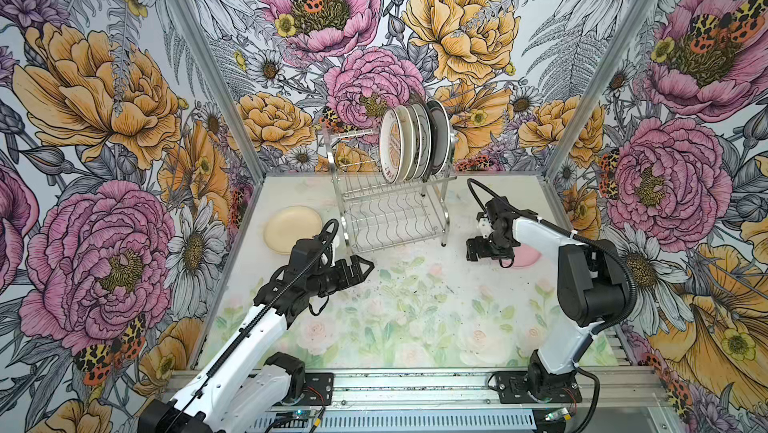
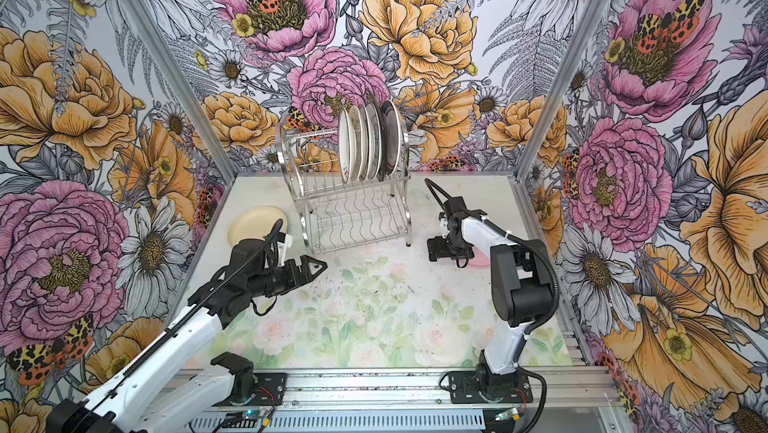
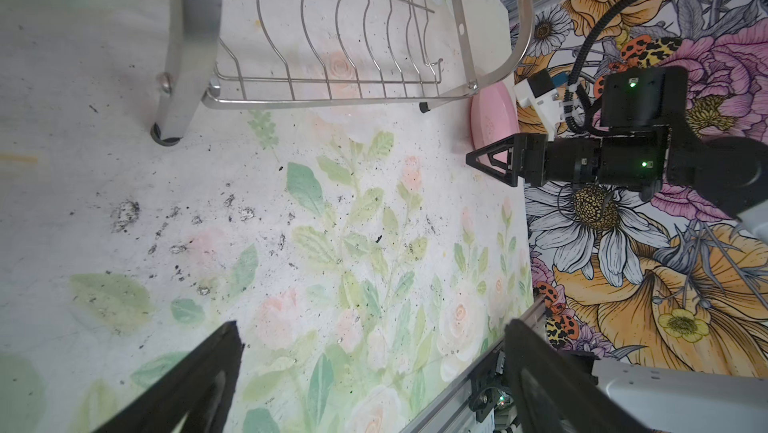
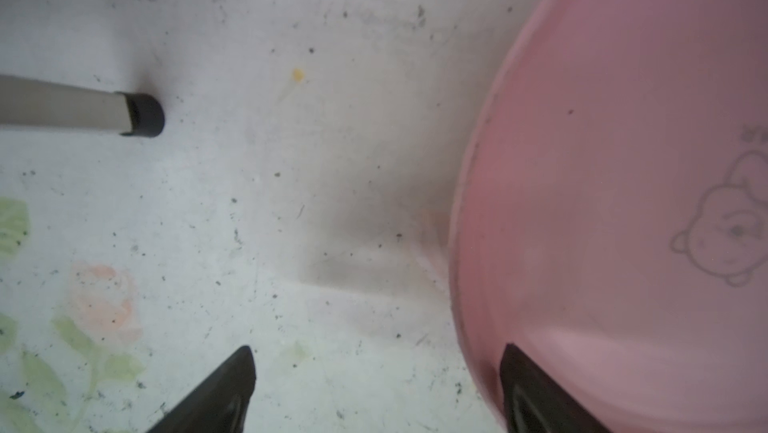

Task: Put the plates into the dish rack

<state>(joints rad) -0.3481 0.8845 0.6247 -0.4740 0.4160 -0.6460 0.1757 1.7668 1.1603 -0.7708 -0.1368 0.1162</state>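
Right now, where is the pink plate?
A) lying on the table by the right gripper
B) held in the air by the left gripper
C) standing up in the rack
A: the pink plate lies flat on the table, at the open right gripper.

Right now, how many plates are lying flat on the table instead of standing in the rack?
2. A cream plate lies left of the dish rack; a pink plate lies right of it, partly under the right arm. Another could hide beneath it.
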